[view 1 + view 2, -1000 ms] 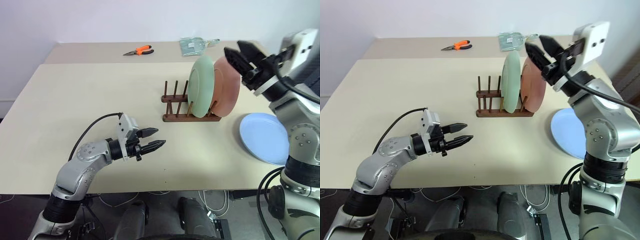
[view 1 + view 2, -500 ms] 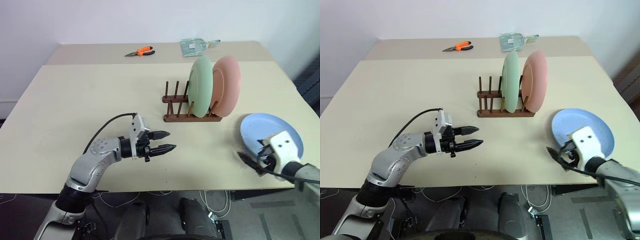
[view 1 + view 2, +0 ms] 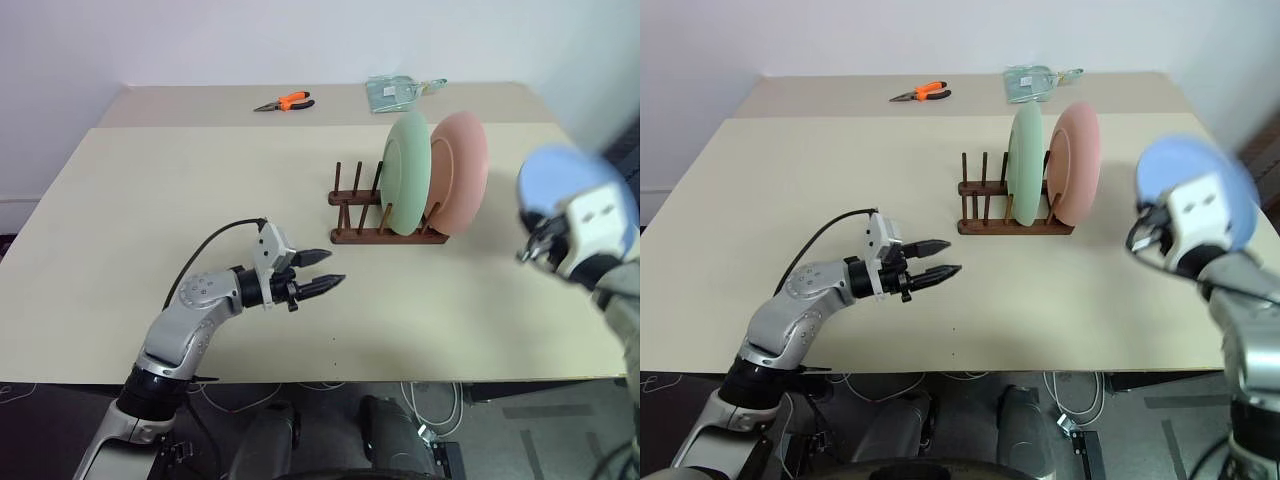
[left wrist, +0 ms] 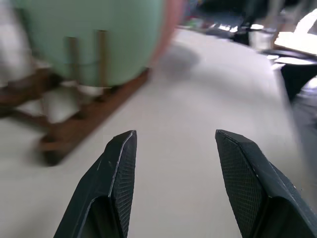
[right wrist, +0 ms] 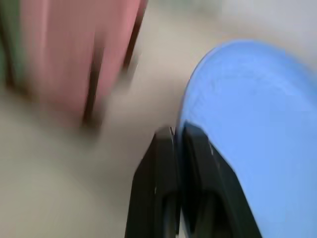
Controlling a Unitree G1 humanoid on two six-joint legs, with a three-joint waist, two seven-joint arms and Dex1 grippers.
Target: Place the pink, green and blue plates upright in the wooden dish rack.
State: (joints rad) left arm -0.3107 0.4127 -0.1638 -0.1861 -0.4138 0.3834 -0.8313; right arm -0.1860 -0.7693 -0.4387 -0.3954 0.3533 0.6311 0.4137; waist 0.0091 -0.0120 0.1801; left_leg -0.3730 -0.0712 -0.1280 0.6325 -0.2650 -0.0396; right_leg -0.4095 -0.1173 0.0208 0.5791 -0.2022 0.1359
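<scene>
The mint green plate [image 3: 405,172] and the pink plate [image 3: 462,170] stand upright side by side at the right end of the dark wooden dish rack [image 3: 350,205], whose left pegs are free. The pale blue plate [image 3: 560,175] hangs in the air to the right of the rack, tilted up off the table. My right gripper [image 5: 177,144] is shut on its rim, and the blue plate [image 5: 247,124] spreads out beside its fingers. My left gripper [image 3: 335,268] hovers open and holds nothing, low over the table in front of the rack and pointing towards it.
Orange-handled pliers [image 3: 283,102] and a clear plastic packet [image 3: 400,90] lie on the far table behind the rack. The beige table [image 3: 150,200] stretches wide to the left of the rack.
My right gripper dropped from above the rack to the blue plate near the front right, shut on its rim and lifted it off the table. My left gripper edged slightly towards the rack.
</scene>
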